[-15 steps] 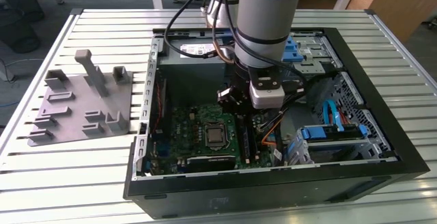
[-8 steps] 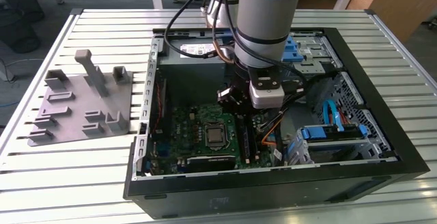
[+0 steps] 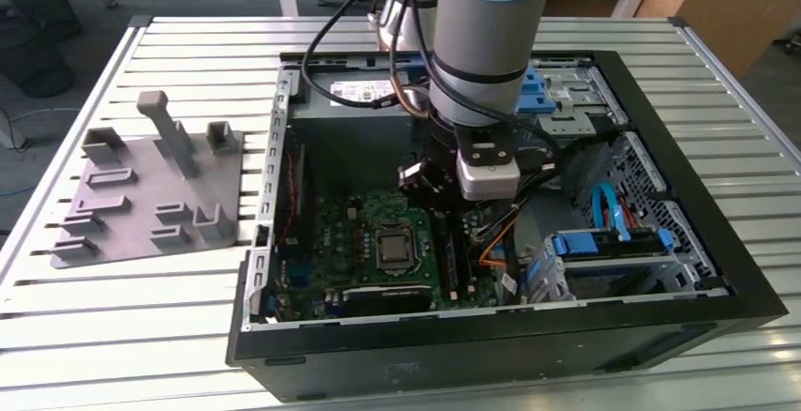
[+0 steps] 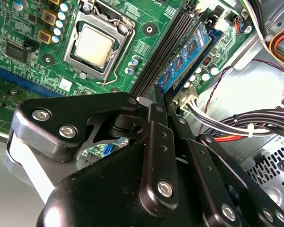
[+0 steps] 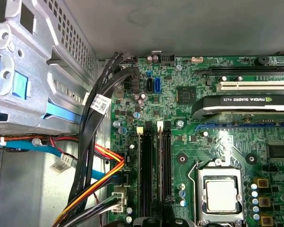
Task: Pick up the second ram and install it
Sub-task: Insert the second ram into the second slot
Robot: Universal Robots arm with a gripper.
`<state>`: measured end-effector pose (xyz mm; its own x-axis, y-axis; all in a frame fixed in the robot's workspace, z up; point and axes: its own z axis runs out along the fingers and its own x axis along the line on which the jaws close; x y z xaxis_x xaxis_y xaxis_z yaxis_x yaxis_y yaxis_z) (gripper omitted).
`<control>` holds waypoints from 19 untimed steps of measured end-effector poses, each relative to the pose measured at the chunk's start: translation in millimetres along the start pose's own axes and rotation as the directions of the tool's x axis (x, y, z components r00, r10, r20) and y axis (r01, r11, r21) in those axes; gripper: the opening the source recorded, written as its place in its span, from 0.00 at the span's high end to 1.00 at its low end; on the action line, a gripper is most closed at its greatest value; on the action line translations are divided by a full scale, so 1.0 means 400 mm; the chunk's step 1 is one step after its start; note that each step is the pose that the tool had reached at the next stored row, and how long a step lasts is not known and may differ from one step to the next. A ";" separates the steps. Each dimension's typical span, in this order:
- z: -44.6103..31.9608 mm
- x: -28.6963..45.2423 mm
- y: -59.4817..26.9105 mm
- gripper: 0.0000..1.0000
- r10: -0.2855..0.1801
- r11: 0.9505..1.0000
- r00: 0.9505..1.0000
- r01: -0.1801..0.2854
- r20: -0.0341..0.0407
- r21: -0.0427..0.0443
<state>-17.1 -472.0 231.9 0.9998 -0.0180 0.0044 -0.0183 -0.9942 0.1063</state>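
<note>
Blue second ram (image 4: pixel 187 59) held in the jaws at the slot.

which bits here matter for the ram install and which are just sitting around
Job in hand:
gripper
ram stick, held at a slot
memory slots
motherboard

Just lying about:
grey part holder on the table
CPU socket
graphics card
cable bundle
drive cage

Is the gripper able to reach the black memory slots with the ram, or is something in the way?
Probably yes. The gripper holds the second ram right at the black memory slots; the cables lie to the side, apart from them.
</note>
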 end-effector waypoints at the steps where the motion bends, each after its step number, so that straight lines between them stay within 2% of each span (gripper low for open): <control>1: 0.001 0.000 -0.001 0.87 0.000 1.000 1.000 0.000 0.000 0.000; 9: 0.010 0.000 -0.006 0.87 0.000 1.000 1.000 0.000 0.000 0.000; 14: 0.016 0.000 -0.008 0.87 -0.001 1.000 1.000 0.001 0.000 -0.007; 19: 0.019 0.000 -0.010 0.87 -0.005 1.000 1.000 0.005 -0.001 -0.007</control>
<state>-17.1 -468.9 223.9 0.9999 -0.0130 0.0046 -0.0134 -0.9934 0.1135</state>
